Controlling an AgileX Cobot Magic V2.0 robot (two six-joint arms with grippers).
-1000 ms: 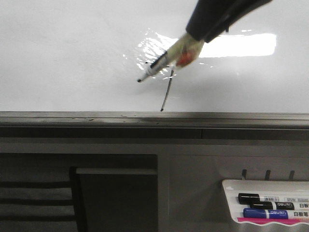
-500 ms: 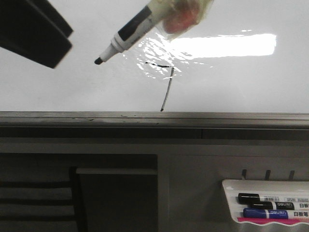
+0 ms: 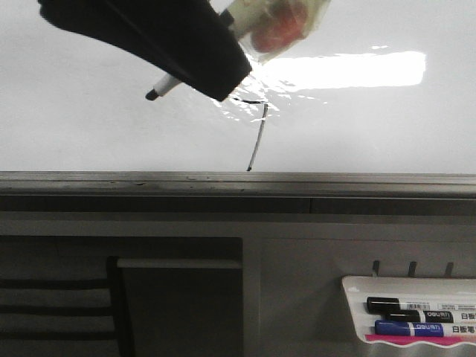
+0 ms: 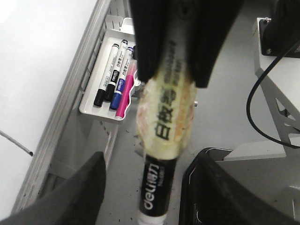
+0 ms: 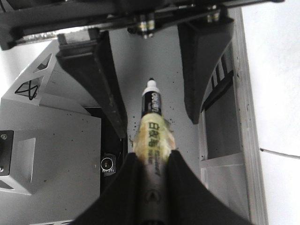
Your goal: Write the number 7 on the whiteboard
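**Seven on the board, marker held between two sets of fingers**

Closest to the lens, the left gripper (image 4: 152,159) looms dark and blurred, its fingers spread wide. They stand either side of the marker (image 5: 152,101) with daylight on both flanks and are gripping nothing.

The right gripper (image 5: 151,157) has the pen. Its fingers are clamped tight on the barrel just behind a yellowish wrap, with the tip pointing away into the gap between the left fingers. The tip hangs clear of the board, not touching.

Down low on the right, the small marker tray (image 3: 353,297) hangs with spare markers (image 3: 409,316) lying in it. Beyond that runs the grey rail (image 3: 223,181) along the board's lower edge.

Just above the rail is the number 7 (image 3: 257,141). It has a short top stroke, partly lost under the left gripper and the glare, and a long slanted downstroke that ends almost at the rail. It sits low and near the middle of the whiteboard (image 3: 89,134), and by the look of it the writing is done.

As for handling, that marker should be light and stiff, with a smooth plastic barrel that could slip. The wrapped section looks like the sure place to pinch it, well back from the tip. The ink may be fresh, so anything brushing the glossy surface could smear it.
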